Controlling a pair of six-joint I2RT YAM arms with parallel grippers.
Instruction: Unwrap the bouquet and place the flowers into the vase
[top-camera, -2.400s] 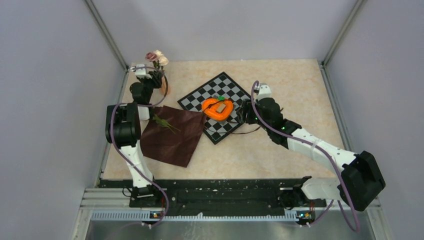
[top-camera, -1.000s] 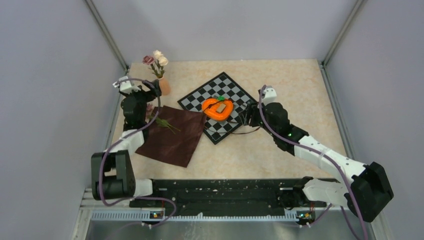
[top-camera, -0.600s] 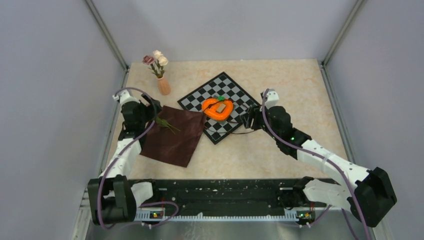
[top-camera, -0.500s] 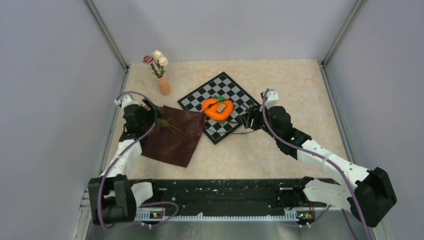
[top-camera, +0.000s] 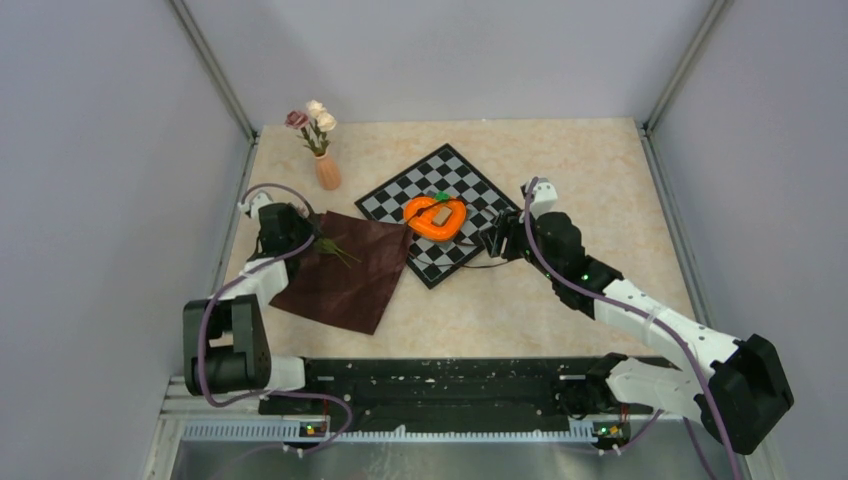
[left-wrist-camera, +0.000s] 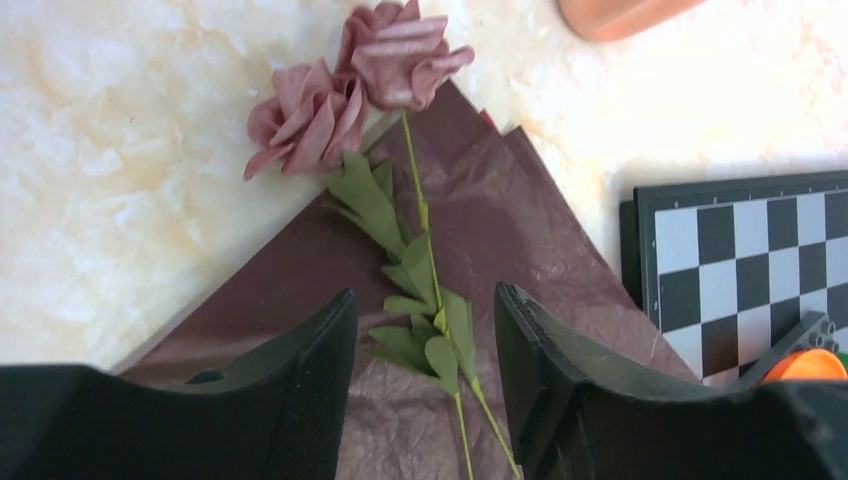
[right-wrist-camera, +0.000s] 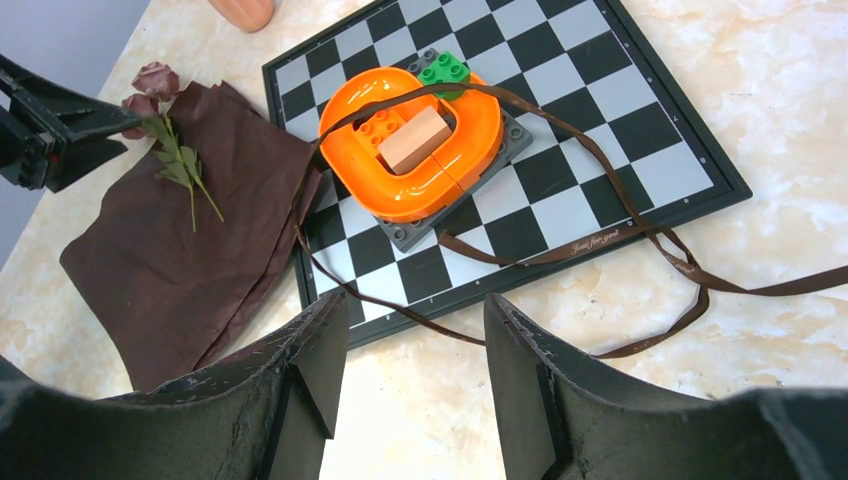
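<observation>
Left gripper (left-wrist-camera: 422, 320) open astride stems (left-wrist-camera: 430, 270) of two roses (left-wrist-camera: 400, 55) on flat cloth (left-wrist-camera: 530, 240); three flowers (top-camera: 312, 118) already in vase (top-camera: 327, 172); right gripper (right-wrist-camera: 415, 330) open, empty.

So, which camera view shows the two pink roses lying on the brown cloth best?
The left wrist view: the roses fill it, heads, stem and leaves sharp. The right wrist view shows them small at its left edge; the top view shows only a thin green stem.

ribbon (right-wrist-camera: 596, 242), gold script, "Just for you"
</observation>
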